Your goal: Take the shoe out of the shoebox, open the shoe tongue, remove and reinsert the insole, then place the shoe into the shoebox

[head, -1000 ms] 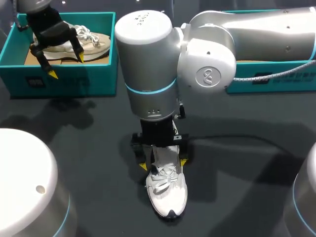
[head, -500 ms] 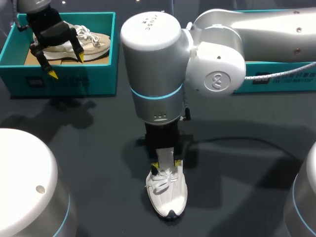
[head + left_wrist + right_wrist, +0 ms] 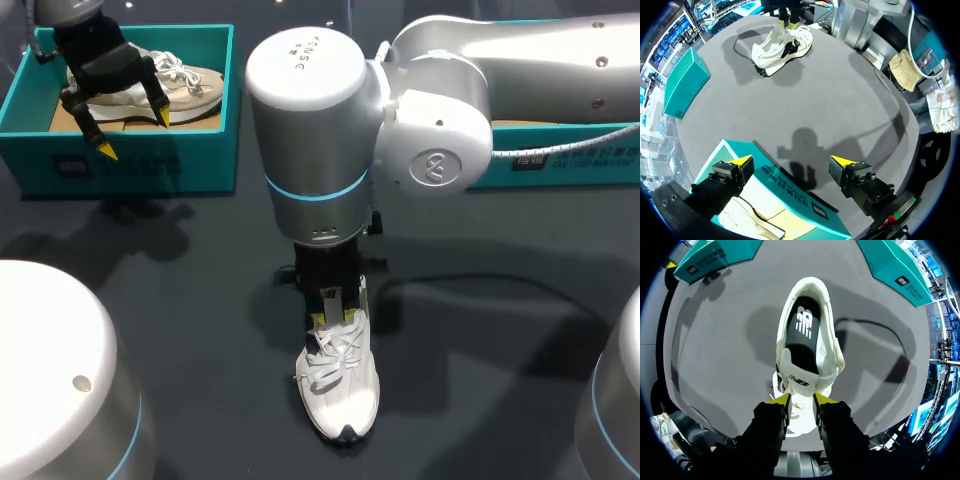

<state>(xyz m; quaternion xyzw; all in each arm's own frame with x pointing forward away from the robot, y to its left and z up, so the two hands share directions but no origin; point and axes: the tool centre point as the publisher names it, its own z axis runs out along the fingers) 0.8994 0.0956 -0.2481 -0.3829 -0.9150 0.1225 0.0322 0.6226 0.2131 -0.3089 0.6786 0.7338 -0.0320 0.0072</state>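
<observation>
1. The right pincer [image 3: 801, 400] is clamped on the shoe tongue [image 3: 799, 376]. Its two yellow tips press the white flap from both sides. It likely holds the flap so it can pull it back and open the shoe wide.
2. Just ahead of this pincer, past the tongue, the insole [image 3: 802, 332] lies black and flat inside the white shoe [image 3: 340, 390]. It seems not yet taken out.
3. The white shoe sits on its sole on the dark table [image 3: 200, 300], right under the pincer. It is out of the box and its opening faces up, so the pincer can get at it from above.
4. The right arm [image 3: 440, 110] comes in from the side, bends at a big round joint and points straight down over the shoe.
5. The left pincer [image 3: 792, 162] has its fingers apart and holds nothing. It hangs over the teal shoebox [image 3: 215, 110], well apart from the white shoe. A beige shoe [image 3: 185, 80] lies in the box below it. This pincer seems to wait out of the way.
</observation>
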